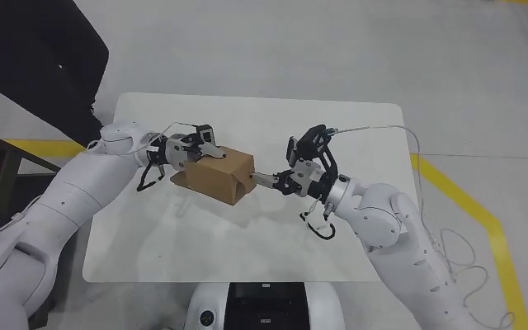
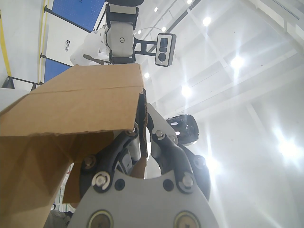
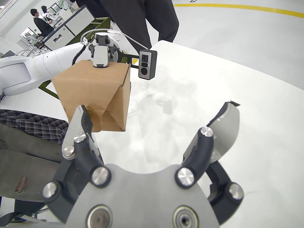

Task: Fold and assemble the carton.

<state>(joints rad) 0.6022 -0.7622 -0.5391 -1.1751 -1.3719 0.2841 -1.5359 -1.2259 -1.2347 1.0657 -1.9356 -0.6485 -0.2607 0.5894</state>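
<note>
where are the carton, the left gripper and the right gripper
carton [image 1: 218, 170], top view, its top face
left gripper [image 2: 144, 124], left wrist view, between fingertips clamping the carton wall
right gripper [image 3: 155, 110], right wrist view, midway between its open fingertips

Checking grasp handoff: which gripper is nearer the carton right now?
Left. The left gripper is shut on a wall of the carton at one end; the right gripper hangs open at the opposite end, one fingertip by its edge.
</note>
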